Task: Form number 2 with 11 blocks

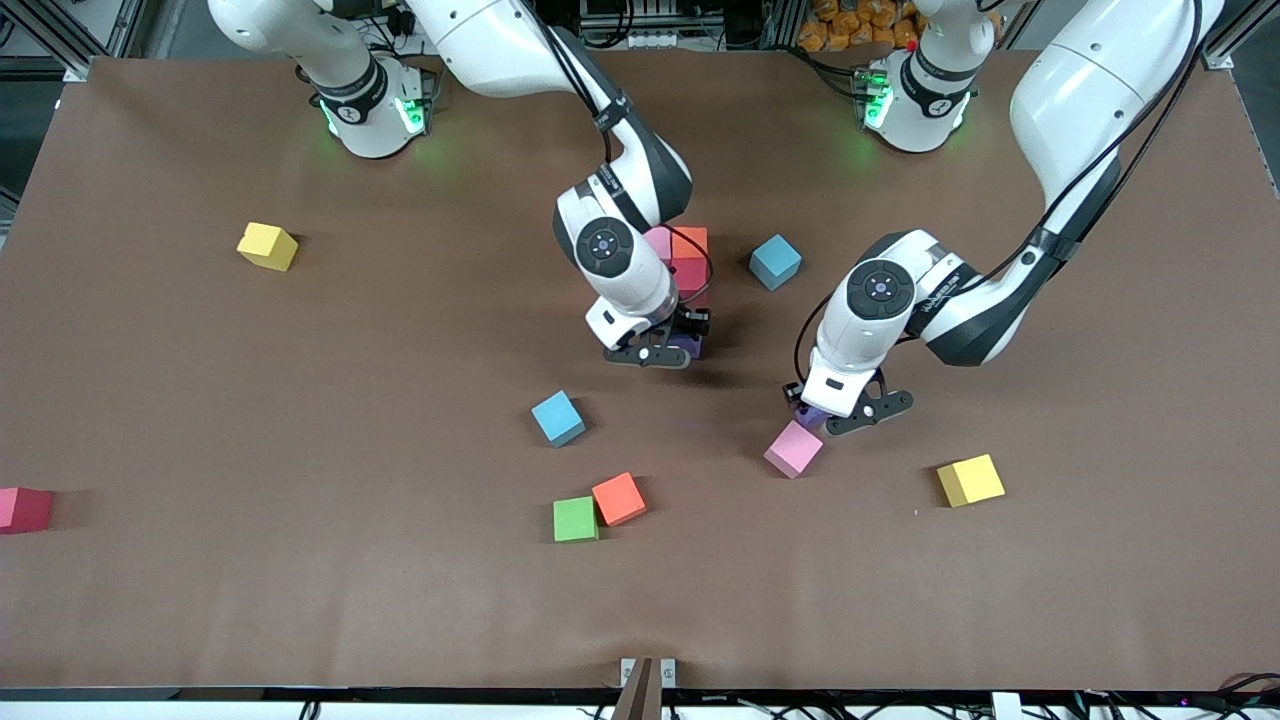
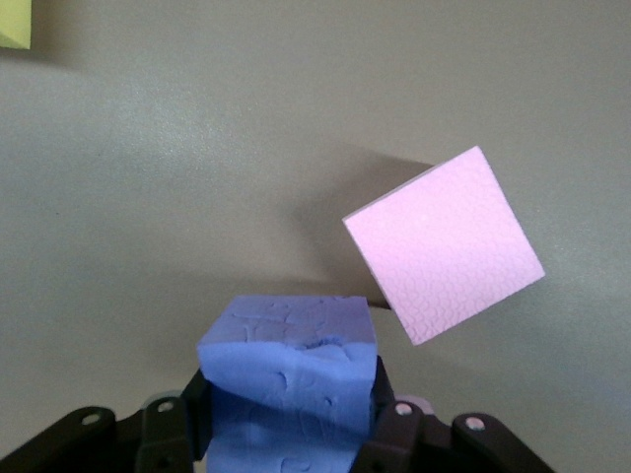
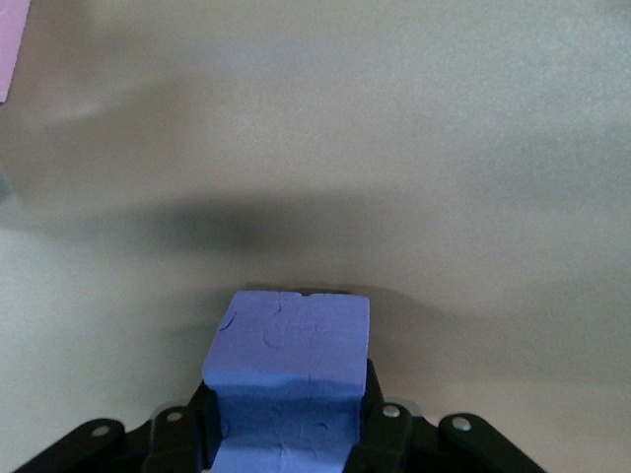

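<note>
Landmark: the pink block (image 1: 794, 448) that lies loose on the table (image 1: 300, 380).
Red block (image 1: 24, 509): at the table's edge toward the right arm's end, well apart from the pink block.
Yellow block (image 1: 267, 245): farther from the front camera, toward the right arm's end.
Green block (image 1: 575, 519): nearer the camera than the pink block, touching the orange block (image 1: 618, 498).
Blue block (image 1: 557, 417): toward the right arm's end of the pink block.
Right gripper (image 1: 655, 352): fingers clamped on a purple block (image 3: 288, 379), low beside the started number 2 (image 1: 682, 262).
Second blue block (image 1: 775, 261): farther from the camera than the pink block.
Left gripper (image 1: 835, 417): fingers clamped on another purple block (image 2: 291, 379), just beside the pink block.
Second yellow block (image 1: 970, 480): toward the left arm's end.
</note>
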Controlling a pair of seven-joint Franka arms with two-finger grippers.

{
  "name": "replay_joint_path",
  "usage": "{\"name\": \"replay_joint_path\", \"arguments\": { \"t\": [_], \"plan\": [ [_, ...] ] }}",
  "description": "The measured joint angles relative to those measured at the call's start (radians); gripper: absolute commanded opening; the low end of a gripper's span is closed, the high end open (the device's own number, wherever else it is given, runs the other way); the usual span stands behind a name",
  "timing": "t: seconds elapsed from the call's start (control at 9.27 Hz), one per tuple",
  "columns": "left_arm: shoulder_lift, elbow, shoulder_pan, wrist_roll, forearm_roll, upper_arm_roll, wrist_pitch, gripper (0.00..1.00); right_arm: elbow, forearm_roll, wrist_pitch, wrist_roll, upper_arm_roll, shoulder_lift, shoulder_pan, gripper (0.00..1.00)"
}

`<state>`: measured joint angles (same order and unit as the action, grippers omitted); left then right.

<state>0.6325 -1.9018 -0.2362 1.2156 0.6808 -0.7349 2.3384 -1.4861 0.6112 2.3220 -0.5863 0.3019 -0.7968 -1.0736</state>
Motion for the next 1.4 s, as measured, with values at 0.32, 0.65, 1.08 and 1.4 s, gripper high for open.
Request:
{"name": "replay_joint_path", "arguments": {
  "t": [0.32, 0.65, 1.08, 1.4],
  "plan": [
    [0.0, -0.002, 0.0, 0.001, 0.0, 0.0, 0.0, 0.0, 0.046, -0.05, -0.036, -0.006, -0.023, -0.033, -0.001, 0.0],
    [0.0, -0.003, 0.0, 0.001, 0.0, 0.0, 0.0, 0.0, 0.142, -0.069, -0.155, -0.077, -0.023, -0.073, 0.0, 0.0],
    [0.0, -0.003, 0.0, 0.001, 0.0, 0.0, 0.0, 0.0, 0.194, -0.146, -0.2, -0.093, -0.026, -0.102, 0.0, 0.0],
    [0.0, -0.003, 0.0, 0.001, 0.0, 0.0, 0.0, 0.0, 0.195, -0.148, -0.201, -0.092, -0.035, -0.102, 0.0, 0.0]
  ]
}}
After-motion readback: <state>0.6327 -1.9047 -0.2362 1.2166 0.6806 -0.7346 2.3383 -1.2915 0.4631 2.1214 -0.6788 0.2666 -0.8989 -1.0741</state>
